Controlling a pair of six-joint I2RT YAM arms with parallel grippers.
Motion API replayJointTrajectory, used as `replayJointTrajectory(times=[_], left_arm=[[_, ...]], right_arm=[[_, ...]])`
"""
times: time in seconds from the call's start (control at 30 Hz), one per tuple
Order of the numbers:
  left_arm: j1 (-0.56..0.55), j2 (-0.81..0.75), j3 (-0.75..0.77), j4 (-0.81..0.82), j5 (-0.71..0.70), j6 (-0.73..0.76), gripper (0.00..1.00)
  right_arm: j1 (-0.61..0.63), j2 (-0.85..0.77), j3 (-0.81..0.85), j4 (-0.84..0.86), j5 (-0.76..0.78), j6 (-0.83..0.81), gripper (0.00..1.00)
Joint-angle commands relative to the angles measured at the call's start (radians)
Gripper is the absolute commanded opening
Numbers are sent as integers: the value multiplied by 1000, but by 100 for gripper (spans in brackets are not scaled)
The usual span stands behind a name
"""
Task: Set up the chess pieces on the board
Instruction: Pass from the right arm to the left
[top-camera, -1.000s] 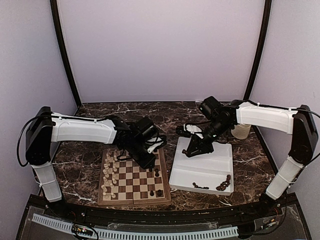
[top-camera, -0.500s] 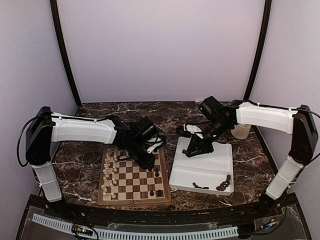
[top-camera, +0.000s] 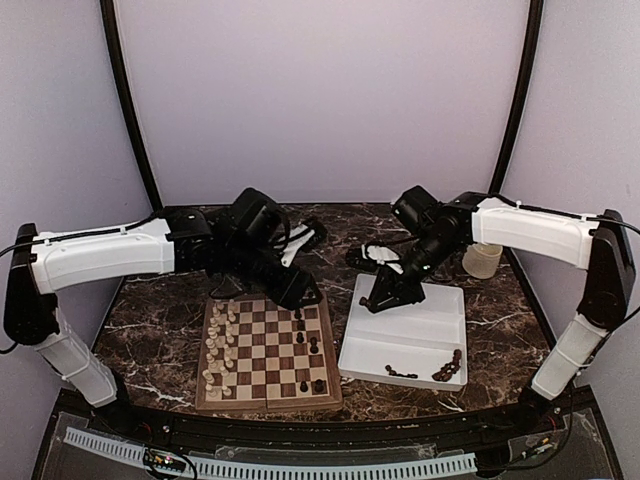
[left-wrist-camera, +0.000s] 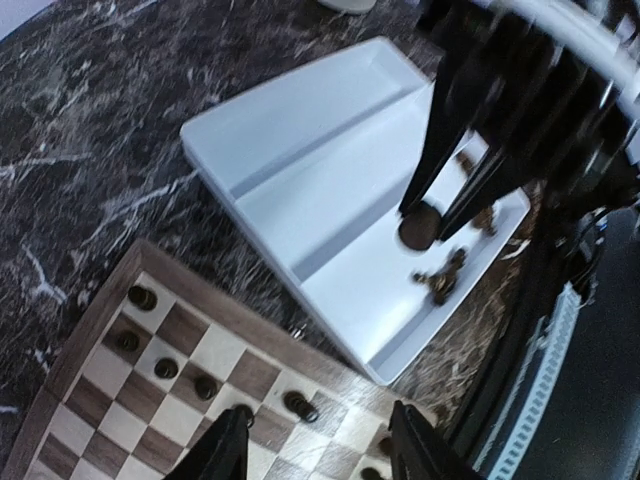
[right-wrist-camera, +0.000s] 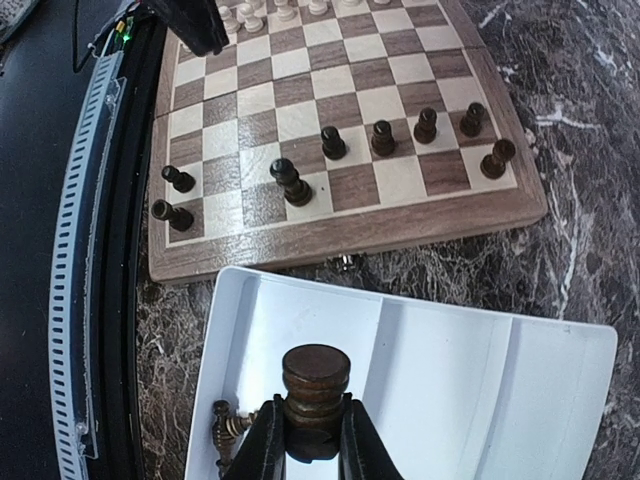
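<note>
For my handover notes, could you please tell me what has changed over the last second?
The left claw opened and lifted back off the board toward its far edge, empty. The right claw still grips a dark piece above the white tray, barely shifted.

No text, label, brand, number or sign can be read in any view. The board (top-camera: 270, 403), the chess pieces (right-wrist-camera: 290, 183) and the white tray (top-camera: 420, 320) on the surface show no lettering that can be made out.
</note>
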Motion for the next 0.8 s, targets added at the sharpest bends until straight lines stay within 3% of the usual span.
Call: replayJointTrajectory(times=[0.0,0.13,0.4,0.77], left_arm=[[53,-19,-12,208,213,-146,52],[100,20,-46,406,395,-283,52],[105,101,-71,623,567,-401,52],[106,113,-99,582,564,-394,50]], right_arm=[[47,-5,85,-40,17,-14,14],[71,5,133,-51,39,-12,14],[109,16,178,-50,74,4,14],[111,33,202,-47,80,19,13]])
